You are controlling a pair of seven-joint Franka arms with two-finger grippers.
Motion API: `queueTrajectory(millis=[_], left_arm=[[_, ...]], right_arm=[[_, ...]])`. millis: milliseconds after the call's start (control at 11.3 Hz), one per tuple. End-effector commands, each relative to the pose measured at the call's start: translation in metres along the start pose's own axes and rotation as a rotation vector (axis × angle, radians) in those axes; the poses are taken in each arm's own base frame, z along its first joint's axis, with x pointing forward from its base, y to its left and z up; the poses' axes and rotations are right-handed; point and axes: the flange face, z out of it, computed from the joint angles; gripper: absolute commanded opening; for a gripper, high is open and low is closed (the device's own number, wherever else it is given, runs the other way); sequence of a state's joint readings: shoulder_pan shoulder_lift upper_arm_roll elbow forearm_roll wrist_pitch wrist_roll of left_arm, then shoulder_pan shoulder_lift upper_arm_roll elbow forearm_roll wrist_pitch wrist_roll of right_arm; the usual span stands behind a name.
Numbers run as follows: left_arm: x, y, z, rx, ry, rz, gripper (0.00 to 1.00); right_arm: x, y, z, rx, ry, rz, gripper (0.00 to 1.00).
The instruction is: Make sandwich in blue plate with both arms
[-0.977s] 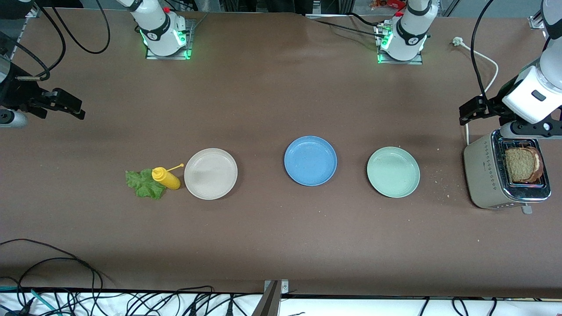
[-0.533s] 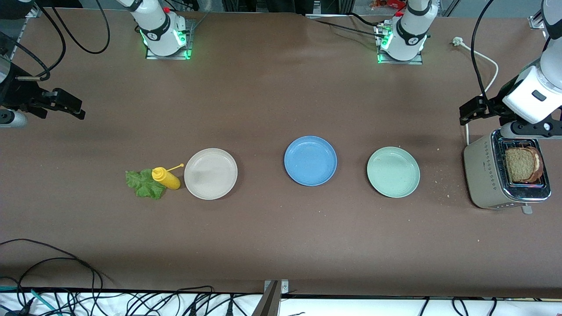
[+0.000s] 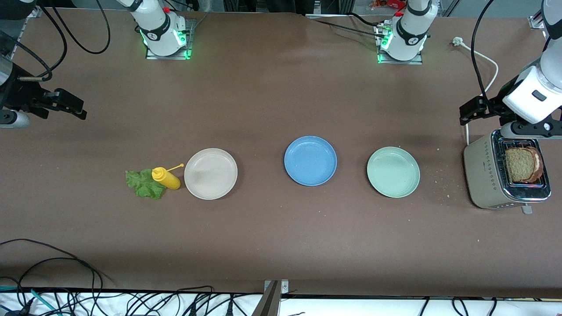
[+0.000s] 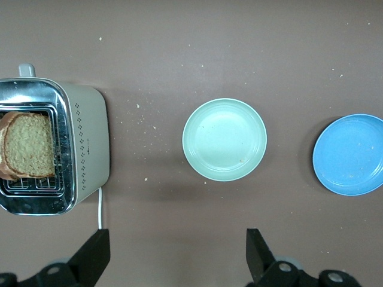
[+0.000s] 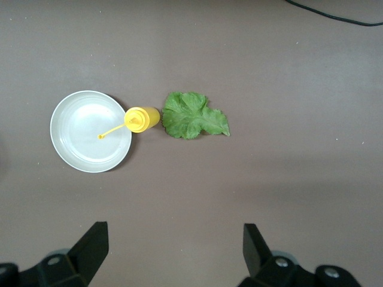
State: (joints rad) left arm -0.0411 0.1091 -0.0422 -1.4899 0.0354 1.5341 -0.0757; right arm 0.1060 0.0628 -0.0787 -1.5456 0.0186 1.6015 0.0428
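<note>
The blue plate [image 3: 310, 160] lies bare at the table's middle; it also shows in the left wrist view as a blue plate [image 4: 353, 154]. One brown bread slice stands in the toaster [image 3: 485, 177] at the left arm's end, the bread slice [image 4: 29, 152] seen from above. A green lettuce leaf [image 3: 141, 184] lies flat toward the right arm's end, next to a yellow squeeze bottle [image 3: 166, 178]. My left gripper [image 3: 472, 112] hangs open and holds nothing, over the table beside the toaster. My right gripper [image 3: 70, 107] hangs open, holding nothing, over bare table at its own end.
A pale green plate [image 3: 393, 172] lies between the blue plate and the toaster. A cream-white plate [image 3: 210, 174] lies beside the bottle. A white cable [image 3: 487, 61] runs past the toaster. Crumbs dot the table near the green plate.
The right arm's hand has shifted very slightly at its end of the table. Everything else stands as before.
</note>
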Motion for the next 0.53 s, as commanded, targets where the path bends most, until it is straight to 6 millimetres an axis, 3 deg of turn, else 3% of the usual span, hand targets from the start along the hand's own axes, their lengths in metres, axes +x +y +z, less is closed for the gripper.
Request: queueTrajectory(millis=[0,444], left_arm=[[0.0016,-0.0016,-0.0051,-0.017,0.004,0.016,1.00],[0.0015,-0.0015,-0.0044,-0.017,0.002,0.016,1.00]], right_arm=[[-0.0004,-0.0034,0.0028,-0.002,-0.002,-0.008,1.00],[-0.0032,0.0019,-0.0016,0.000,-0.002,0.000,1.00]])
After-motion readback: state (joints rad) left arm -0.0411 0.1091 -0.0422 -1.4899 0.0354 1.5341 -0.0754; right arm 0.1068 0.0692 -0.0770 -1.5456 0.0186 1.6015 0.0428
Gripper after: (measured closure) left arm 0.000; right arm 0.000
